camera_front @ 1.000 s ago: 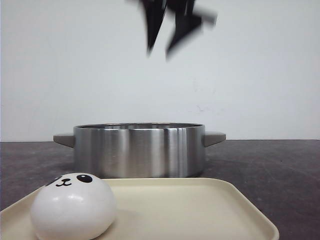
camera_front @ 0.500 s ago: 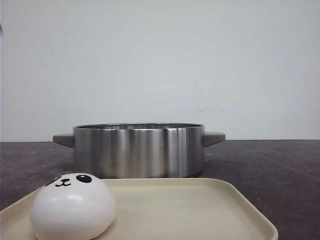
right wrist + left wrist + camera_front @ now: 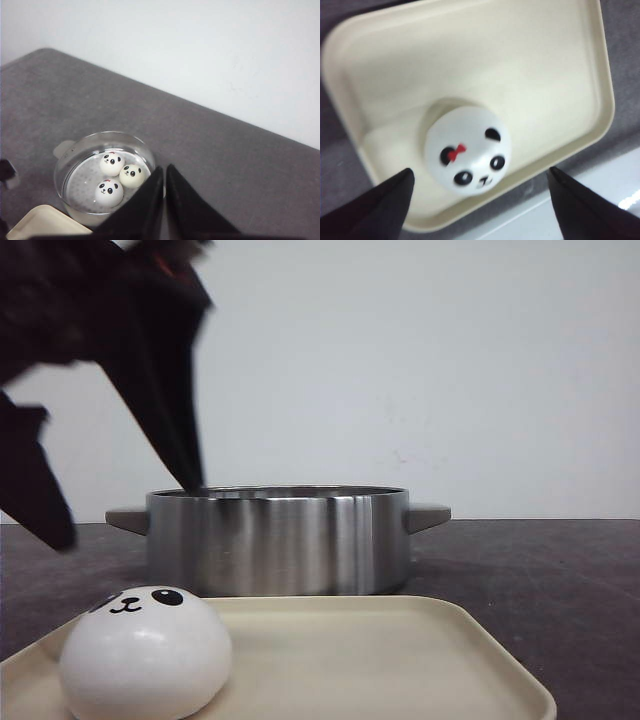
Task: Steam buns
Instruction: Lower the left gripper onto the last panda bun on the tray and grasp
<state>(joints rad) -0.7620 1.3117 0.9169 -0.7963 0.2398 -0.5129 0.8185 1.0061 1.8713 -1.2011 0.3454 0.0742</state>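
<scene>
From the front, one panda bun (image 3: 145,650) sits at the left end of a cream tray (image 3: 400,660), with a steel pot (image 3: 278,540) behind it on the dark counter (image 3: 540,560); the left claw (image 3: 120,480) hangs blurred above the bun, fingers spread wide. Its wrist camera looks straight down: the bun (image 3: 467,151) lies between the two open fingertips (image 3: 380,200), untouched. The right wrist view shows the right claw (image 3: 163,192) pinched narrow, high over the pot (image 3: 105,175), where three buns (image 3: 120,177) rest inside.

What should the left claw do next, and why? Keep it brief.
Probably lower the open left claw around the last white panda-faced bun on the beige plastic tray: three buns already sit in the steel pot, and this one lies centred below its fingers.
</scene>
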